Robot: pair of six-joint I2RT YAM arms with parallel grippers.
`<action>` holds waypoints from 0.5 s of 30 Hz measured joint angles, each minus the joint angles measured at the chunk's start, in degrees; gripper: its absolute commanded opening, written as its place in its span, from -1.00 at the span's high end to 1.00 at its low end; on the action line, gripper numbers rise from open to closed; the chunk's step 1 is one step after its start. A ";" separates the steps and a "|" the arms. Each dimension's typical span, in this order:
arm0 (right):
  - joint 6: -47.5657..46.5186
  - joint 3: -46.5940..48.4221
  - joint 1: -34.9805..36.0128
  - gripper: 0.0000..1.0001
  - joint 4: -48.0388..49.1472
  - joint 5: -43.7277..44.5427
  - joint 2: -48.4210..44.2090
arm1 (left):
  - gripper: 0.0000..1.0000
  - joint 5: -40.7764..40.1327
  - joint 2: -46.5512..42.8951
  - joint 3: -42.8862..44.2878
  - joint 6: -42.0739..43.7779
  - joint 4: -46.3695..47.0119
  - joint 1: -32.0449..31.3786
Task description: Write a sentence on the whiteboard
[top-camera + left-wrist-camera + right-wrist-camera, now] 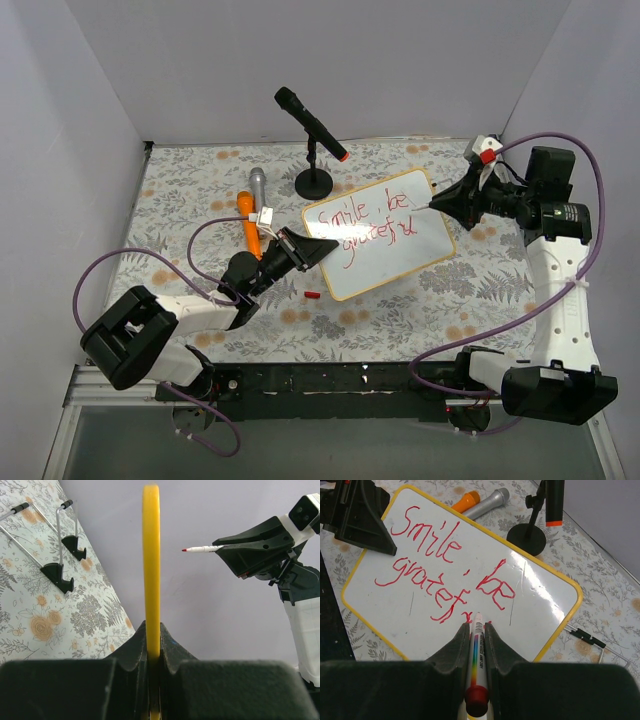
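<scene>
The whiteboard (400,262) with its yellow rim is held tilted above the table. My left gripper (322,248) is shut on its left edge; in the left wrist view the rim (151,555) runs edge-on between the left gripper's (152,635) jaws. The sentence (445,565), red words in two lines, reads "Smile, be grateful". My right gripper (476,626) is shut on a white marker (477,645) with a red end, pointing at the end of the lower line. Seen from the left wrist, the marker's red tip (186,550) stands a little off the board.
A black microphone (312,125) on a round stand (314,183) stands behind the board. An orange and a silver handheld microphone (250,210) lie at the left. A small red cap (311,295) lies on the floral cloth near the board. White walls close three sides.
</scene>
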 measured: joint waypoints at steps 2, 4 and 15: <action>0.35 -0.66 -0.07 0.97 0.26 -0.31 -0.02 | 1.00 0.15 0.00 -0.07 0.04 -0.04 0.00; 0.57 -1.77 -0.28 0.97 0.50 -0.59 -0.02 | 1.00 0.24 0.00 -0.07 0.09 0.02 0.00; 0.72 -2.47 -1.81 0.97 1.20 -0.63 0.00 | 1.00 1.05 0.00 -0.07 0.11 0.42 0.00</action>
